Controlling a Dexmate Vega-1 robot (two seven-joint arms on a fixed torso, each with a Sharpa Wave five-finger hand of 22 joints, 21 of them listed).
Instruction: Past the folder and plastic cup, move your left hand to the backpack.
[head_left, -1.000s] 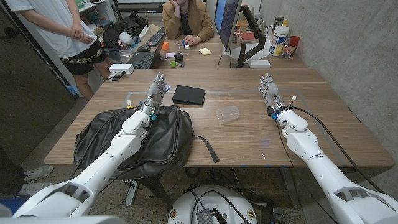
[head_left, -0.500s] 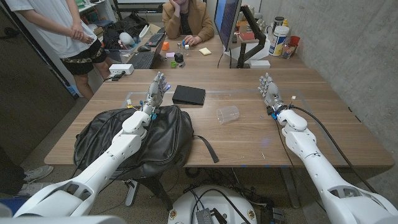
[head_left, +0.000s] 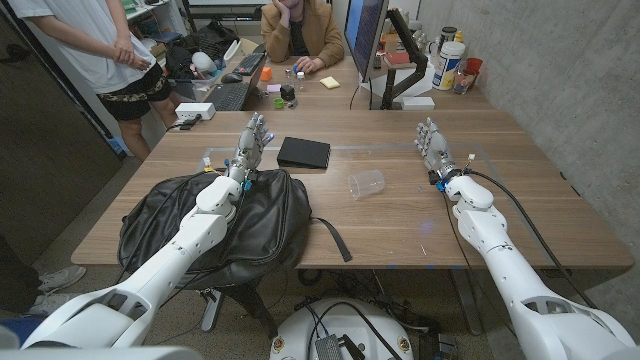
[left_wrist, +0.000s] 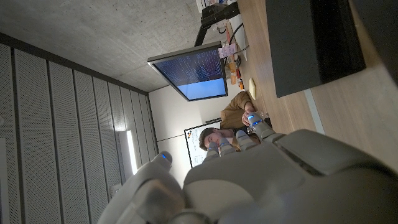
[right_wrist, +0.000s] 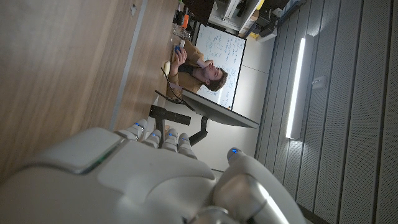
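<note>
A black backpack (head_left: 200, 225) lies on the table's near left, and my left forearm reaches over it. Beyond the bag's far edge my left hand (head_left: 250, 146) stands with its fingers straight and apart, holding nothing. A black folder (head_left: 303, 152) lies just right of that hand; it is the dark slab (left_wrist: 314, 43) in the left wrist view. A clear plastic cup (head_left: 367, 184) lies on its side mid-table. My right hand (head_left: 432, 142) stands at the right, fingers apart and empty. Both wrist views show the palms of the hands (left_wrist: 261, 180) (right_wrist: 124, 168).
A second table behind holds a monitor (head_left: 364, 30), keyboard (head_left: 225, 97) and bottles (head_left: 450, 62). One person sits there (head_left: 300, 30); another stands at far left (head_left: 95, 50). A backpack strap (head_left: 332, 238) trails toward the near edge. A concrete wall runs along the right.
</note>
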